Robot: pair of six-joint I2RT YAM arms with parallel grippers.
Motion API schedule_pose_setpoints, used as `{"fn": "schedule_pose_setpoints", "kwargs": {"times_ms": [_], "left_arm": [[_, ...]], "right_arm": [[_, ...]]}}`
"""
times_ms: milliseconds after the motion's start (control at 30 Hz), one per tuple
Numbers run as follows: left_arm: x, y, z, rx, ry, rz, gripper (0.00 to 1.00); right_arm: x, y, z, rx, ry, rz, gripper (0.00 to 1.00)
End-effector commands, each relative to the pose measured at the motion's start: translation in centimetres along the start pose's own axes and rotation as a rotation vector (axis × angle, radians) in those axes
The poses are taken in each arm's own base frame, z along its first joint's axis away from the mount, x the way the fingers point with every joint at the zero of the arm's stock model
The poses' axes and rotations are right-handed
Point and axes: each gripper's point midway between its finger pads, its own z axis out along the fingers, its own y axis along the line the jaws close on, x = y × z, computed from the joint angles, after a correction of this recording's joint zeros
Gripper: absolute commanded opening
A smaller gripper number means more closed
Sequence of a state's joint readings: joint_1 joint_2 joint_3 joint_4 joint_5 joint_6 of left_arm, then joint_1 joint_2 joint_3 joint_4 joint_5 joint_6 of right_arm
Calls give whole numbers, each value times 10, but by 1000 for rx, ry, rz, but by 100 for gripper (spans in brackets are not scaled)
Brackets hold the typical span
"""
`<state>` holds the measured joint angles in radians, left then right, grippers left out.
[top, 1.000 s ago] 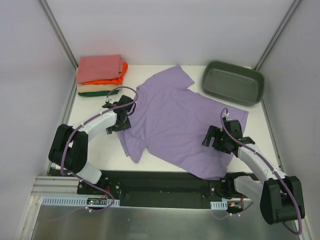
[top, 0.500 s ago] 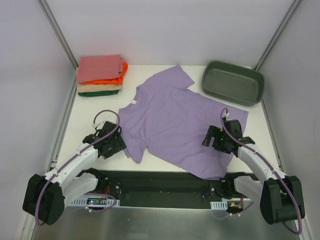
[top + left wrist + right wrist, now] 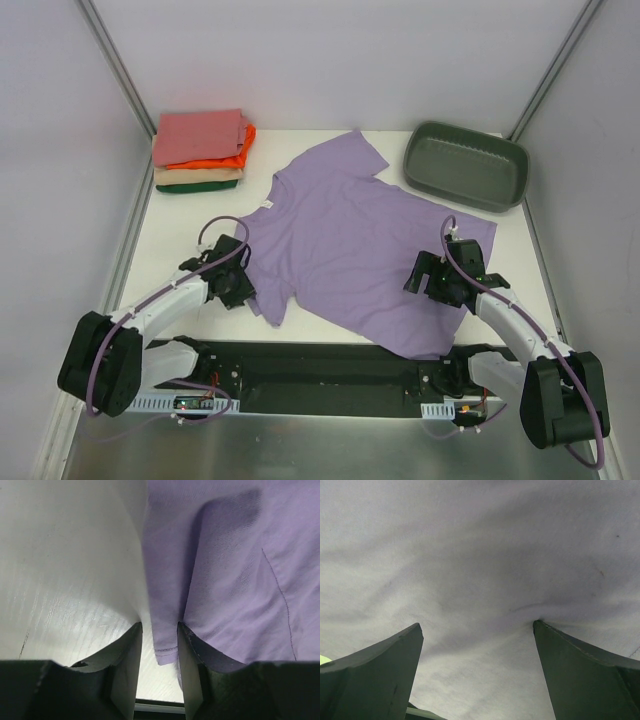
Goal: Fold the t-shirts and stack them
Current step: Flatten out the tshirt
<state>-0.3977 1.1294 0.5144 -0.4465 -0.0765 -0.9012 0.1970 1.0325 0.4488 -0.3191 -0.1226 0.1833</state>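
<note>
A lavender t-shirt (image 3: 350, 240) lies spread flat on the white table, collar to the far left. My left gripper (image 3: 238, 287) is at its near-left sleeve. In the left wrist view the gripper (image 3: 159, 627) is narrowly open, with the sleeve's hemmed edge (image 3: 167, 650) lying between the fingers and bare table beside it. My right gripper (image 3: 428, 278) rests on the shirt's right part, wide open. The right wrist view shows only lavender cloth (image 3: 480, 555) between its fingers (image 3: 395, 655). Folded salmon-pink (image 3: 200, 135), orange (image 3: 238, 155), tan (image 3: 195, 174) and dark green (image 3: 195, 187) shirts are stacked at the far left.
A grey-green plastic tub (image 3: 465, 165) stands at the far right, just beyond the shirt's far sleeve. White walls and metal posts close in the table's sides. The black base rail (image 3: 320, 365) runs along the near edge.
My left gripper has left the shirt's left edge near the collar, drawn back toward the near edge, then shifted right onto the near sleeve hem. The right arm has not moved.
</note>
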Motion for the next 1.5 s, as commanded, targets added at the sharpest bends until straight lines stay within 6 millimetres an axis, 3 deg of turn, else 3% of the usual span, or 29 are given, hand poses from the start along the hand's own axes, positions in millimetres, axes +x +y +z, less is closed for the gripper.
{"fn": "schedule_pose_setpoints", "kwargs": {"times_ms": [0,167,267,467,667,767,1000,1100,1167,1233,1300,1467], "left_arm": [[1,1,4,-37,27,-19,32],[3,2,10,-71,62,-5,18],[3,4,12,-87,66,-3,0],[-8,11,-3,-96,-13,-19,0],[-14,56,-37,-299,-98,-92,0],[-8,82,-49,-424,-100,-140,0],[7,116,-64,-573,-105,-224,0],[6,115,-65,-569,-111,-234,1],[1,116,-68,-582,-130,-234,11],[-6,115,-74,-587,-160,-232,37],[-14,110,-81,-575,-189,-235,42],[-43,78,-97,-448,-253,-197,82]], "right_arm": [[33,-24,7,90,106,10,96],[33,-24,7,93,108,10,96],[33,-24,7,93,110,10,96],[33,-25,7,94,109,10,96],[34,-25,8,95,116,11,96],[36,-25,8,97,128,12,96],[36,-27,7,111,126,15,96],[35,-26,6,105,119,13,96],[34,-25,6,94,114,9,96],[34,-22,6,80,113,2,96],[33,-19,5,65,112,-4,96],[22,-17,-6,70,79,-10,96]]}}
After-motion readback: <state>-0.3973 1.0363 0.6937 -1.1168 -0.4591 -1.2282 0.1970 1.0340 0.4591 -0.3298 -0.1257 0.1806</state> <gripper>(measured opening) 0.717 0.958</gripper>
